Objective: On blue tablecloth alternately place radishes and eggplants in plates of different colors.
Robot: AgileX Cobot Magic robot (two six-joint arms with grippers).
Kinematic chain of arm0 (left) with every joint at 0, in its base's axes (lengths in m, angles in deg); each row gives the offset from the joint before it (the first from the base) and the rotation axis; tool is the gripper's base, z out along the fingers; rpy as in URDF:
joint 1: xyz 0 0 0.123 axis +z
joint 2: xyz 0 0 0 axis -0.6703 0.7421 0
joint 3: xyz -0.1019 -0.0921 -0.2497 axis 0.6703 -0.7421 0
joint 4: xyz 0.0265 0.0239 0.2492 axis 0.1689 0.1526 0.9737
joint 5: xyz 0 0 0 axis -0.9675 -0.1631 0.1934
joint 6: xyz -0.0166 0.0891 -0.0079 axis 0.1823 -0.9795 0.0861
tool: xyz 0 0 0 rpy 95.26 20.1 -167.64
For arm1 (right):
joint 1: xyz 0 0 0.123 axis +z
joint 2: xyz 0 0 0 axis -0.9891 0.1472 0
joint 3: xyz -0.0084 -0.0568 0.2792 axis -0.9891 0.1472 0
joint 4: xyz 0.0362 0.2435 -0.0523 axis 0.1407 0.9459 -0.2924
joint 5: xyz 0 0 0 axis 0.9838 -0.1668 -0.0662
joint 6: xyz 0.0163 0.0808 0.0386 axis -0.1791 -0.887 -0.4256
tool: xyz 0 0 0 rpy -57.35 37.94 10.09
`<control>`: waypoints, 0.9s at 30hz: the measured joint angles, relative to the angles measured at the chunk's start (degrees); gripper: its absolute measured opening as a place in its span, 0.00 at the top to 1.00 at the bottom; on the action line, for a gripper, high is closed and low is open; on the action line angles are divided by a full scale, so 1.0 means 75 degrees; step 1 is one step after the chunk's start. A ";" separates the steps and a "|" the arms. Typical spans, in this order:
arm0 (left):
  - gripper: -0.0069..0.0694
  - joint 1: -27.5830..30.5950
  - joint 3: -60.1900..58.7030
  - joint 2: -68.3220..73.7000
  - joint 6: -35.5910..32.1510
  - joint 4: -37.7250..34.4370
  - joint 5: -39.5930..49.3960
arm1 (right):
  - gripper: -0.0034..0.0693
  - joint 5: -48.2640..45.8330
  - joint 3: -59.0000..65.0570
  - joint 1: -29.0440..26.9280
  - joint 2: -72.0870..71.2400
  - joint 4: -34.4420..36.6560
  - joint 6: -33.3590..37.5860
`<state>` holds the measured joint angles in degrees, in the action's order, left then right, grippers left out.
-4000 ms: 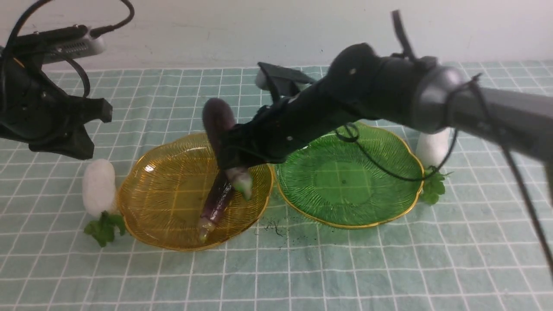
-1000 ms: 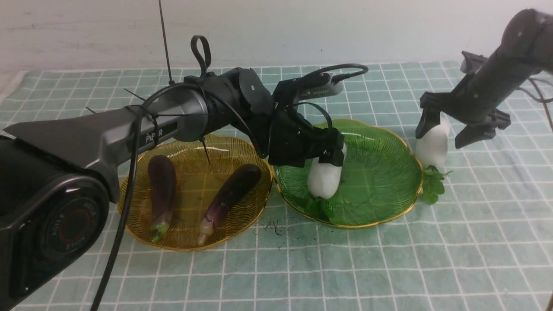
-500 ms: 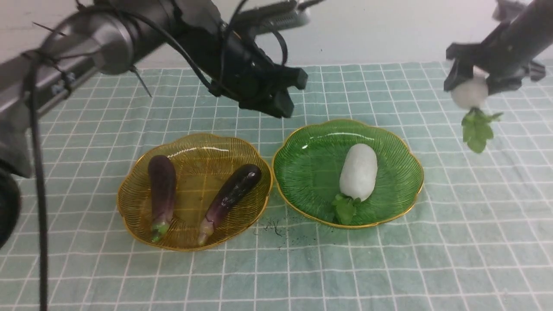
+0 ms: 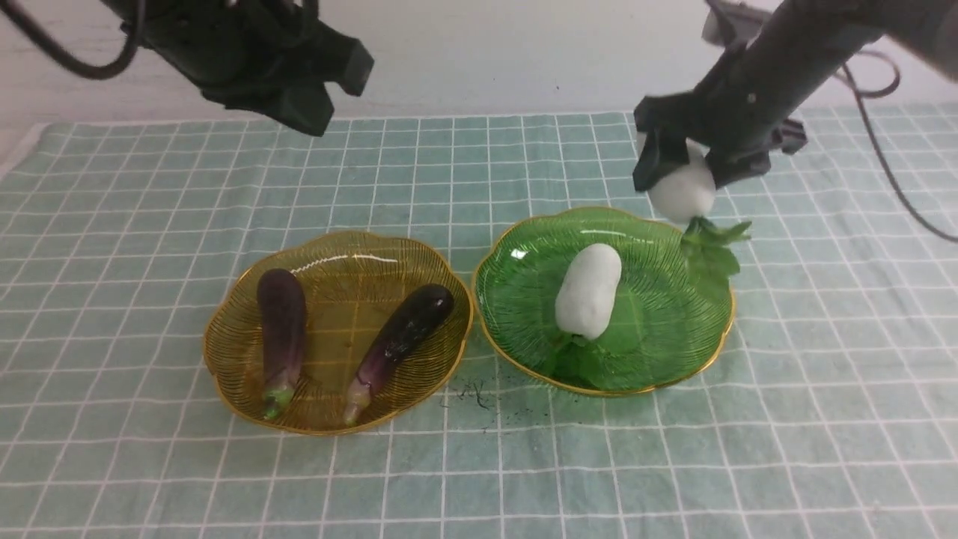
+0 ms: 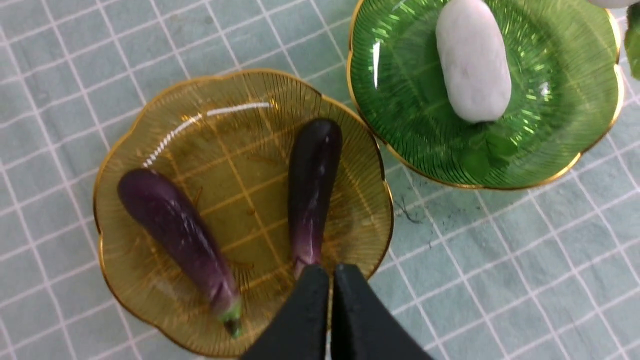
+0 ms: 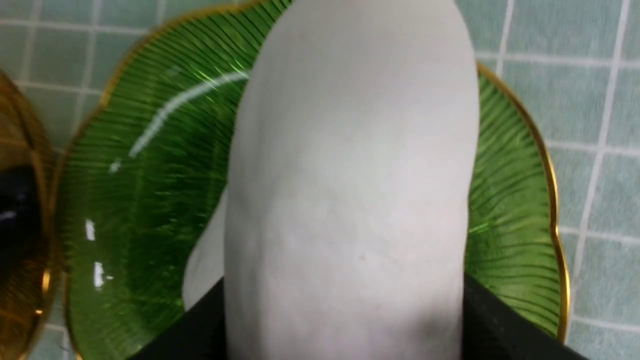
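Lying eggplants point(image 4: 281, 329) fill amber plate point(image 4: 333, 299), radish point(image 4: 589, 290) green plate point(image 4: 666, 307).

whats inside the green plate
One stubby white radish lies inside the transparent green ribbed plate; the floor beneath it is hidden. The second white radish hangs above the far rim in the right gripper.

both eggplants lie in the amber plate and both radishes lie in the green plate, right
Not quite: only one radish lies in the green plate; the other radish is held in the air by the right end effector, as the front view shows. Both eggplants do lie in the amber plate.
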<state>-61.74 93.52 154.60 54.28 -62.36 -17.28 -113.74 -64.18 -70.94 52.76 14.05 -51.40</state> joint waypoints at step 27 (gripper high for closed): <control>0.92 0.0000 -0.3463 -0.3052 0.0028 -0.0315 -0.1180 | 0.59 0.0024 0.1217 0.0006 -0.4162 -0.0144 0.0586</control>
<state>-61.74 67.54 131.71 54.49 -64.72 -26.12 -113.56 -55.05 -70.89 21.54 12.97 -47.01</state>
